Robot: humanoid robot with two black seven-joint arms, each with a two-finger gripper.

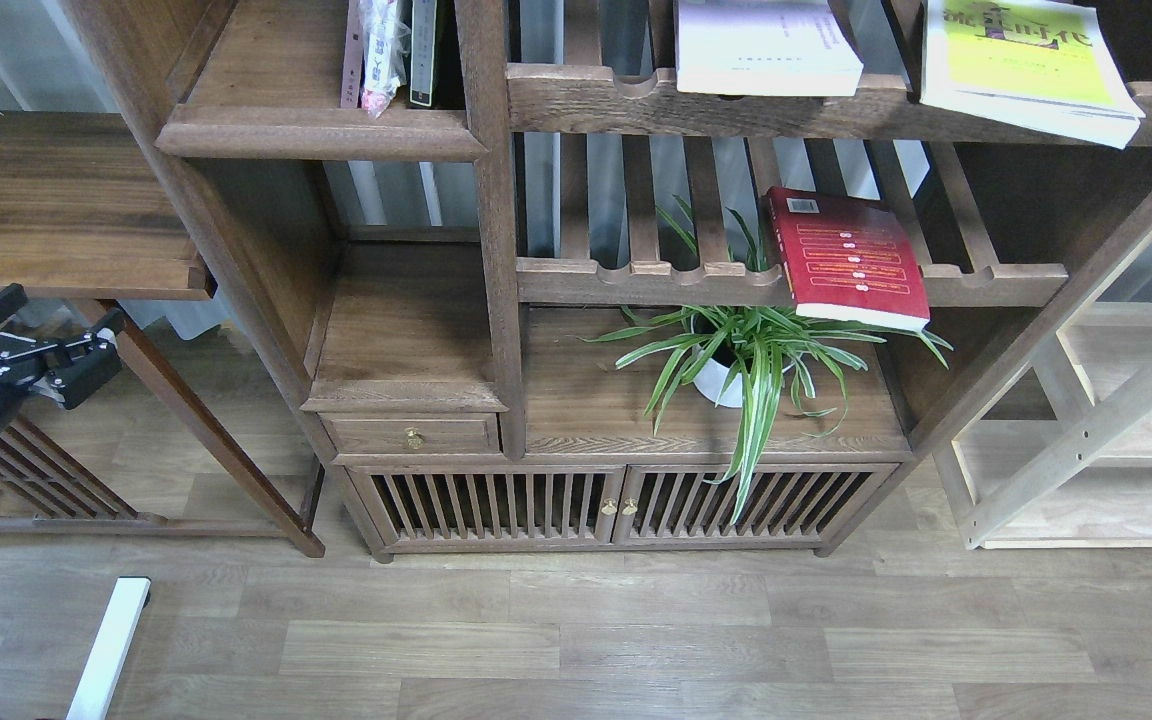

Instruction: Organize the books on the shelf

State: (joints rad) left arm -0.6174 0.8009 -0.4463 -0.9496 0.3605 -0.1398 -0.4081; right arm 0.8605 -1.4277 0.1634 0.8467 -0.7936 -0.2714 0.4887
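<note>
At the far left, the left gripper [51, 340] hangs low in front of the wide plain board [56, 200], just under its front edge, near the slanted leg below it. Its jaws stand apart, one dark finger up near the board's edge and the other lower right, with nothing between them. Only the tip of the right gripper shows, at the left edge below the left gripper.

Right of it, at the top, the shelf [316, 130] with its rounded front lip holds a few upright items at its right end, among them a plastic-wrapped pink item [379, 60].

Further right, the pale book [766, 50] lies flat on the upper slatted rack [586, 100]. The red book [846, 258] lies flat on the lower slatted rack [636, 275], overhanging its front rail, above a potted plant [751, 355]. At far right, the yellow-green book [1026, 60] lies on the upper rack, jutting past the front rail.
</note>
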